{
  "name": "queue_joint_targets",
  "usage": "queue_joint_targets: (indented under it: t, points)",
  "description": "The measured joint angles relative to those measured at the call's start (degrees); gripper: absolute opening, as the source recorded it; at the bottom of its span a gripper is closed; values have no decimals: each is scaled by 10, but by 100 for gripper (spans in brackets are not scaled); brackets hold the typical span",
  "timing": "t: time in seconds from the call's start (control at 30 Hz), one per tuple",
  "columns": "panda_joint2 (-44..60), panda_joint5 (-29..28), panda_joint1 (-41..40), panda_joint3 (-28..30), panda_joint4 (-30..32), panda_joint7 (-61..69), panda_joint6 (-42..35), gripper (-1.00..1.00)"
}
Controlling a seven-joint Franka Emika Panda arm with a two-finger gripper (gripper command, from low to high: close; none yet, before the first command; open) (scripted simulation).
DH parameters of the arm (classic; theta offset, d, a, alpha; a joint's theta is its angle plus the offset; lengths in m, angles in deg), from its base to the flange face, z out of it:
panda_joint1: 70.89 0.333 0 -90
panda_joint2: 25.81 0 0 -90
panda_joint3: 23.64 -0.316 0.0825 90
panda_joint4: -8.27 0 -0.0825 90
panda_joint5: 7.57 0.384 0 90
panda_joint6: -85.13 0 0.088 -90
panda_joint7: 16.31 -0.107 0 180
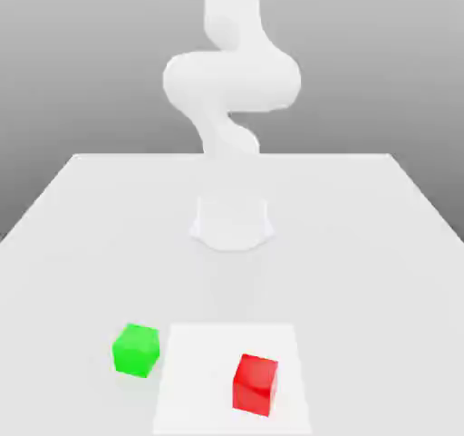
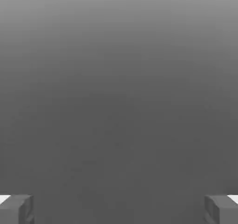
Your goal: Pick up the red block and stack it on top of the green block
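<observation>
The red block is a small bright cube sitting on the table near its front edge, a little to the exterior view's right of centre. The green block, a cube of about the same size, rests on the table to the exterior view's left of the red one, with a gap between them. In the hand view my gripper is open: its two grey fingertips stand far apart with nothing between them and only plain grey background beyond. The white arm rises at the back, far above both blocks.
The red block rests on a lighter square patch of the white table; the green block stands just off that patch's edge. The arm's round base sits mid-table behind the blocks.
</observation>
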Motion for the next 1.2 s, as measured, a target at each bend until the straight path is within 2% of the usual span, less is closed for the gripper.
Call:
queue_joint_targets:
  t: [0.3, 0.57, 0.73, 0.93, 1.07, 1.1, 1.2]
  points:
    - [164, 29, 91, 75, 47, 229, 71, 0]
    - [308, 64, 143, 112, 88, 436, 132, 0]
    - [396, 74, 156, 115, 114, 557, 171, 0]
    - [498, 52, 153, 108, 142, 668, 224, 0]
    - [579, 88, 131, 78, 133, 707, 288, 0]
    - [599, 99, 121, 67, 129, 714, 305, -100]
    - [599, 99, 121, 67, 129, 714, 304, -100]
